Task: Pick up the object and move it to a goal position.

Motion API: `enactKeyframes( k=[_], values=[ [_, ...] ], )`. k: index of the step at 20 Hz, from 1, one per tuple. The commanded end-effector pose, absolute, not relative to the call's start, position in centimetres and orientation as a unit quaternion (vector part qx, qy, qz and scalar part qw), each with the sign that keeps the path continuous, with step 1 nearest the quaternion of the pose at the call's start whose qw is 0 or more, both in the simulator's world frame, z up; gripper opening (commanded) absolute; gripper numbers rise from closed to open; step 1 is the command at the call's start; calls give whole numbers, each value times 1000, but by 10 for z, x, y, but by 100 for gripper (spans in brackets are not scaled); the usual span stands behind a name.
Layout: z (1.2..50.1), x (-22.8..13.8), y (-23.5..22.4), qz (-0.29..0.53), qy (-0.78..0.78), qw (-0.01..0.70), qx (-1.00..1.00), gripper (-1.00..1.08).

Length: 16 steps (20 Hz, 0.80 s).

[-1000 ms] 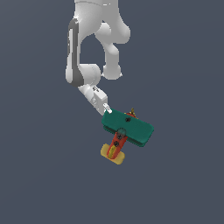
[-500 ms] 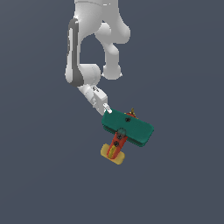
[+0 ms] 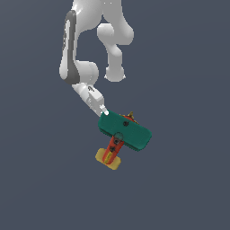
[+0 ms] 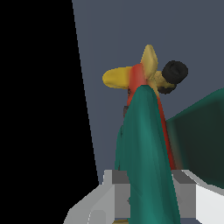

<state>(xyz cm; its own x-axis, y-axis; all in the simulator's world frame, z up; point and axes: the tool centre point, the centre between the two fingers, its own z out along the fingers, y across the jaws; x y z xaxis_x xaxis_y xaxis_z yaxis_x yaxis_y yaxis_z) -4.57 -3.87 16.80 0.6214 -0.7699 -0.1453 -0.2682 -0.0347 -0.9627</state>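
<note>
Below the white arm (image 3: 85, 58), toward five o'clock, the gripper (image 4: 146, 192) is clamping its fingers (image 4: 116, 192) on the teal wing of the toy airplane (image 3: 125, 131), yellow tail pointing seven o'clock.

The wing (image 3: 125, 130) partly hid the fingers from you in the exterior view. In the wrist view, the fingers (image 4: 117, 192) ran off the frame's edge.

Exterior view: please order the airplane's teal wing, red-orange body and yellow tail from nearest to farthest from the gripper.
1. Teal wing: its corner meets the gripper, toward the exterior view's left.
2. Red-orange body: just below the wing.
3. Yellow tail: at the lowest end of the airplane.
</note>
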Motion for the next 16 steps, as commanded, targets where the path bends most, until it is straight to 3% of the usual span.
enactKeyframes(
  k=[1, 16],
  values=[
    [184, -38, -53, -218, 377, 583, -686, -100],
    [290, 14, -160, -217, 377, 581, -687, -100]
  ],
)
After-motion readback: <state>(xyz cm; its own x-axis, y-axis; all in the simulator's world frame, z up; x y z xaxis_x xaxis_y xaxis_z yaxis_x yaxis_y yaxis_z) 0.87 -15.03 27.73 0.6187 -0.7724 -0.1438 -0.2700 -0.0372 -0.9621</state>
